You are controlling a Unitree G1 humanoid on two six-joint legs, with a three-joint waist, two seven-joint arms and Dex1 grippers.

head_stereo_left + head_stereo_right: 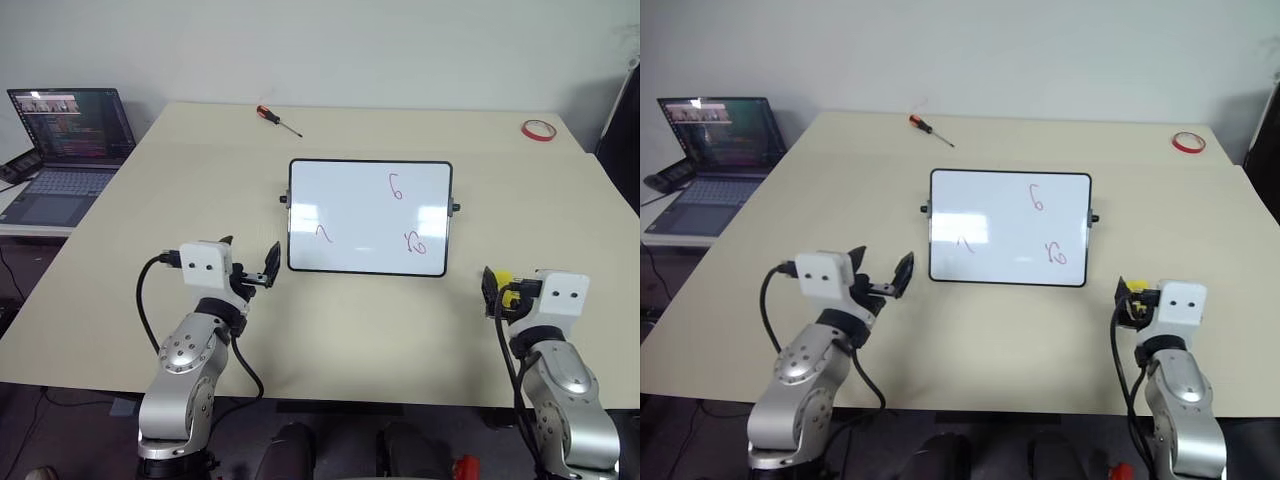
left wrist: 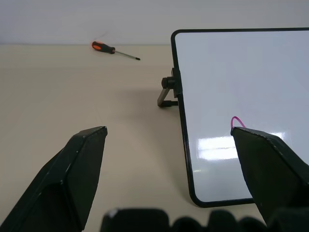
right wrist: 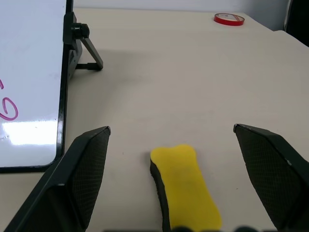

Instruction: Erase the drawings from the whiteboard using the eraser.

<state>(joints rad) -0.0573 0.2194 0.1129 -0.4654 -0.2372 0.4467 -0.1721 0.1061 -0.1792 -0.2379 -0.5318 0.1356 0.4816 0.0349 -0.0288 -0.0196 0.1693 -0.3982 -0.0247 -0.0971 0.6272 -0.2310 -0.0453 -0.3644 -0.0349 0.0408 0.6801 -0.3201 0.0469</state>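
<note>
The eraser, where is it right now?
The eraser lies on the table between the open fingers of the right gripper, at the robot's right, off the near right corner of the whiteboard.

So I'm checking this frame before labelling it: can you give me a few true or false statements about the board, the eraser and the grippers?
1. The whiteboard carries three red drawings. True.
2. The right gripper is shut on the eraser. False: its fingers stand wide apart, with the yellow eraser lying between them on the table, touching neither.
3. The left gripper is open and holds nothing. True.
4. The screwdriver lies on the whiteboard. False: it lies on the table beyond the board, near the far edge.
5. The red tape ring sits at the table's far right corner. True.
6. The whiteboard lies flat. False: it stands tilted on a stand.
</note>
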